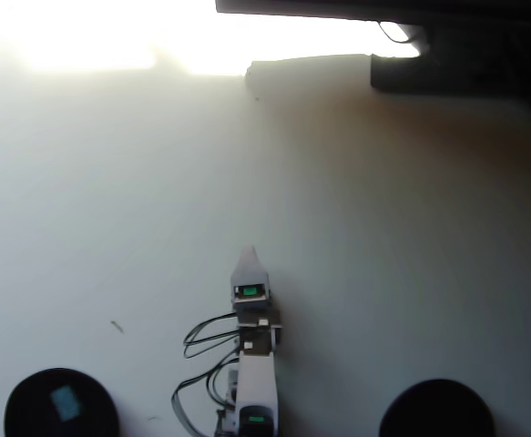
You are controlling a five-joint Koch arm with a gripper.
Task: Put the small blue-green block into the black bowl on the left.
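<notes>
The small blue-green block lies inside the black bowl at the bottom left of the overhead view. My white arm rises from the bottom centre, and its gripper points up the picture, far to the right of that bowl and holding nothing that I can see. Only one pointed tip shows, so its jaws lie one behind the other.
A second round black bowl sits at the bottom right. Black cables loop left of the arm. Dark objects line the top right edge, and strong glare washes out the top left of the white table.
</notes>
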